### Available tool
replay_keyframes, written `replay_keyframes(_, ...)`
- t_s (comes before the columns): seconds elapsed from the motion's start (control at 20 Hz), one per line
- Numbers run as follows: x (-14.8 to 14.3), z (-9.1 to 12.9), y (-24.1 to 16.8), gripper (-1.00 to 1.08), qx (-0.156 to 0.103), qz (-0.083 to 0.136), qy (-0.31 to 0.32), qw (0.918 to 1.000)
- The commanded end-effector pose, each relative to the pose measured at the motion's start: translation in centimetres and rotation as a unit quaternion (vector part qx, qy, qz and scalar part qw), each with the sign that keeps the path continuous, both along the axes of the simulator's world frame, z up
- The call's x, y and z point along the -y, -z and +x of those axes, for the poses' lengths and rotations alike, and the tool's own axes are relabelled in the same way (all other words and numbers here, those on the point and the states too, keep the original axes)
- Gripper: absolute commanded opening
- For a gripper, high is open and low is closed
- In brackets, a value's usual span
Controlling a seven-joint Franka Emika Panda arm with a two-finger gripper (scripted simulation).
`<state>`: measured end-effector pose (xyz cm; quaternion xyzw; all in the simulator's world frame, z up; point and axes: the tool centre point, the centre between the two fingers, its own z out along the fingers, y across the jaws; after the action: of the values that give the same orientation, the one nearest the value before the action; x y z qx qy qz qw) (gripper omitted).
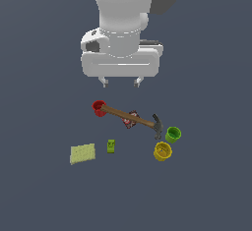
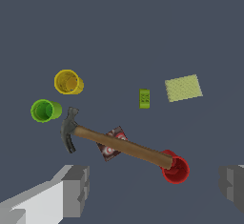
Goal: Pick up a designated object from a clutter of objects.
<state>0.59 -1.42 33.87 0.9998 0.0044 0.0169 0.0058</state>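
Gleaming thick-rimmed cylindrical green cup [image 1: 173, 134] upright.

Flat, even, shadowless light; slightly soft renders

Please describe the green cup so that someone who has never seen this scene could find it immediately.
Find the wooden-handled hammer lying across the middle of the clutter. Beside its dark metal head stand two small cups close together. The green cup is the bright green one; its neighbour is the yellow cup, and the small green block lies apart.
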Motion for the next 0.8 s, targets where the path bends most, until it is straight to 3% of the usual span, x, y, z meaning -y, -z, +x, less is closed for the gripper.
replay_keyframes(0.0,0.0,-0.1,-0.2,1.0,-0.001,-0.003,-0.001,1.0)
replay_keyframes(0.4,-0.8,0.4,0.7,1.0,-0.001,-0.004,-0.003,1.0)
replay_keyframes(0.75,-4.0,2.1,4.1,1.0,-0.003,-0.006,-0.008,0.9999)
